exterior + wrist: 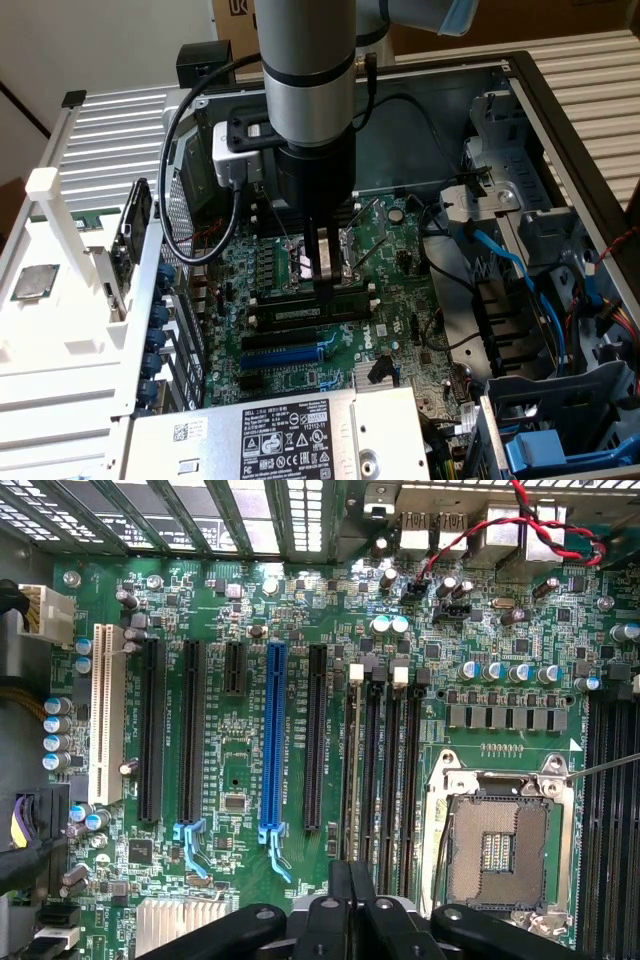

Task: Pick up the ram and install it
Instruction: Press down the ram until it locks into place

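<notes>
Cardboard boxes and a pale ribbed metal surface (120, 130) lie behind an open grey computer case (560, 130), which takes up most of the exterior view. Largest within it is the green motherboard (385, 250), used here as the landmark. Above the motherboard hangs the silver and black robot arm (308, 90), with a black cable looping off toward the exterior view's left. Past the motherboard's near edge sits a silver power supply box with a black label (290, 430). Beyond the motherboard toward the exterior view's right are grey metal drive bays (520, 210) threaded with blue cables (505, 260). On the motherboard itself, a bright blue expansion slot (274, 742) lies among long black slots, and the square silver processor socket (498, 845) sits just past the row of black memory slots. The black end effector (327, 290) reaches down onto the board beside the socket, its fingers (345, 900) drawn close together; whether they are fully pinched on anything I cannot tell. The ram (310, 301), a long dark-green stick with black chips, lies in the memory slot area directly under those fingertips, touching or nearly touching them.
</notes>
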### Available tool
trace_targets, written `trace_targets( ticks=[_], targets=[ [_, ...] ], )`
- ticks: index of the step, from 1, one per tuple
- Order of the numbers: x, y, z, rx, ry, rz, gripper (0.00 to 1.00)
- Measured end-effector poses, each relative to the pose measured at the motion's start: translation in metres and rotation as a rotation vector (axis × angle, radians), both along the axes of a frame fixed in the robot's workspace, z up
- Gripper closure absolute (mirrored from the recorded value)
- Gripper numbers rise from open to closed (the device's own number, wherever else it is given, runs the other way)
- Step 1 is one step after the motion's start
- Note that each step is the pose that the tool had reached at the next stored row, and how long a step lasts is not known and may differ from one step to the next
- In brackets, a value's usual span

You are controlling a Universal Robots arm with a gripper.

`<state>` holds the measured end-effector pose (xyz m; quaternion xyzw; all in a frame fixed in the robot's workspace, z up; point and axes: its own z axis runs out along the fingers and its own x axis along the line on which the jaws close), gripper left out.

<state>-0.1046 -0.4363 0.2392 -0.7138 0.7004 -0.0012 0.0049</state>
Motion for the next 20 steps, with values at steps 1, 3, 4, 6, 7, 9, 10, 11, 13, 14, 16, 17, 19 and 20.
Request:
trace_targets(
  ticks=[1,3,4,6,7,9,10,11,13,14,16,17,19,20],
  targets=[
    [0.0000,0.0000,0.0000,0.0000,0.0000,0.000,0.90],
    [0.0000,0.0000,0.0000,0.0000,0.0000,0.000,0.90],
    [0.0000,0.0000,0.0000,0.0000,0.0000,0.000,0.90],
    [0.0000,0.0000,0.0000,-0.0001,0.0000,0.000,0.90],
    [-0.0003,0.0001,0.0001,-0.0001,0.0001,0.000,0.90],
    [-0.0032,0.0012,-0.0001,-0.0002,0.0000,0.000,0.90],
    [-0.0047,0.0037,-0.0005,-0.0010,0.0000,0.000,0.90],
    [-0.0051,0.0037,-0.0008,-0.0009,-0.0001,0.000,0.90],
    [-0.0056,0.0037,-0.0014,-0.0010,0.0000,0.000,0.90],
    [-0.0058,0.0038,-0.0017,-0.0009,-0.0001,0.000,0.90],
    [-0.0060,0.0040,-0.0023,-0.0009,0.0000,0.000,0.90],
    [-0.0061,0.0042,-0.0025,-0.0009,0.0000,0.000,0.90],
    [-0.0061,0.0047,-0.0031,-0.0009,-0.0001,0.000,0.90],
    [-0.0062,0.0050,-0.0034,-0.0008,-0.0001,0.000,0.90]
  ],
)
